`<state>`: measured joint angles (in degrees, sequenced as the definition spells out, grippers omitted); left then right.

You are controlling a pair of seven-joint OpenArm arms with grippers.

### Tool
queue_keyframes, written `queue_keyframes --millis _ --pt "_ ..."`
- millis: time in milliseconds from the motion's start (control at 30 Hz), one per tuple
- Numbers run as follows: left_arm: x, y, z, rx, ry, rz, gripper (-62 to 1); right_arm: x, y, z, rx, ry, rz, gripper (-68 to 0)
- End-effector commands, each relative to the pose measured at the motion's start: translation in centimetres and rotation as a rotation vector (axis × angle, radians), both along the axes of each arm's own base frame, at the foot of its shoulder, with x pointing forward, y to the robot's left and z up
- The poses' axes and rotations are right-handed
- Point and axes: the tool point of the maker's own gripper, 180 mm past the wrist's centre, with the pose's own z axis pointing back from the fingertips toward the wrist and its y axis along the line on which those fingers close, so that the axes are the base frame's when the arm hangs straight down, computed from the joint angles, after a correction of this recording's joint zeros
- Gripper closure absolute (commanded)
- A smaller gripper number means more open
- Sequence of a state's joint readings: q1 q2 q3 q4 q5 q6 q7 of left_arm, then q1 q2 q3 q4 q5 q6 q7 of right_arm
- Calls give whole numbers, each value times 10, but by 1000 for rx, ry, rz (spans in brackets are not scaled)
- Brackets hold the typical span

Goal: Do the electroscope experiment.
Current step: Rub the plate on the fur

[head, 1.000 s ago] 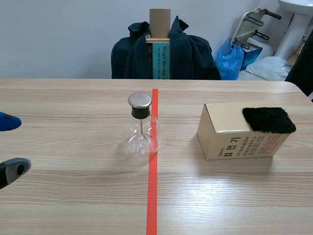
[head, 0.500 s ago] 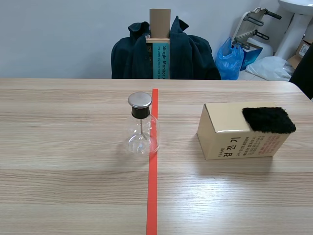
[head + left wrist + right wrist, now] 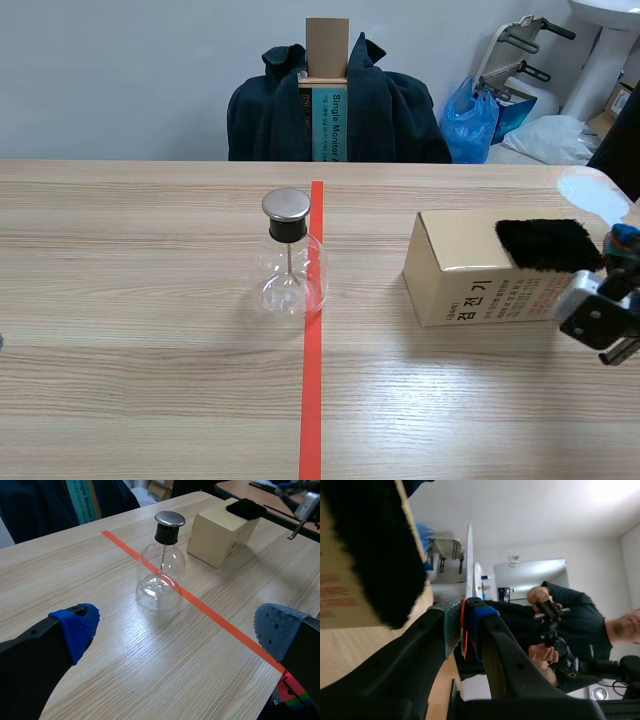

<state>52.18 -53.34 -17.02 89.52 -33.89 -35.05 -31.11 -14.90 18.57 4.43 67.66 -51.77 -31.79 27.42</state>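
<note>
Wood-grain counter point(image 3: 150, 400) fills the scene below a grey wall, with an orange-red tape line running near to far down its middle. At the scene's right edge the right tool point(image 3: 465, 614) has its fingers pinched tight on a thin white paddle with a round head, which stands up past the pads. Just left of that tool a black fur pad point(image 3: 548, 245) lies on the right end of a tan box point(image 3: 470, 275); whether tool and pad touch cannot be told. The box sits right of the tape. The electroscope point(image 3: 290, 255), a clear glass flask with a metal cap and a thin rod inside, stands upright at the tape's left side, its right flank over the line. At the near left the left tool point(image 3: 175, 625) gapes wide and holds nothing, well apart from the electroscope. Beyond the far edge a dark jacket point(image 3: 390, 110) hangs over a chair.
</note>
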Motion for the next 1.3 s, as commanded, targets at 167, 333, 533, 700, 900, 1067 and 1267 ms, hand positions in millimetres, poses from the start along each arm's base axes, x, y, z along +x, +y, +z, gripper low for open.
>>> queue_keyframes --millis 167,333,533,700,900,1067,1267 --pt "3 -4 9 -28 -28 -3 -623 10 2 -3 -36 -18 8 -9" --pt "3 -4 9 -29 -28 -2 -623 7 6 -17 -52 19 19 -9" --pt "2 -3 9 -39 -30 15 -623 -2 25 -33 -55 78 137 -8" --pt "2 -3 9 -43 -31 20 -623 -14 30 -43 -63 114 170 -8" --pt "2 -3 9 -43 -31 20 -623 -18 10 -48 -62 136 67 -8" --pt "2 -3 9 -44 -31 20 -623 -18 11 -43 -73 108 76 -8" --pt "2 -3 9 -44 -31 20 -623 -24 32 -50 -50 148 205 -8"
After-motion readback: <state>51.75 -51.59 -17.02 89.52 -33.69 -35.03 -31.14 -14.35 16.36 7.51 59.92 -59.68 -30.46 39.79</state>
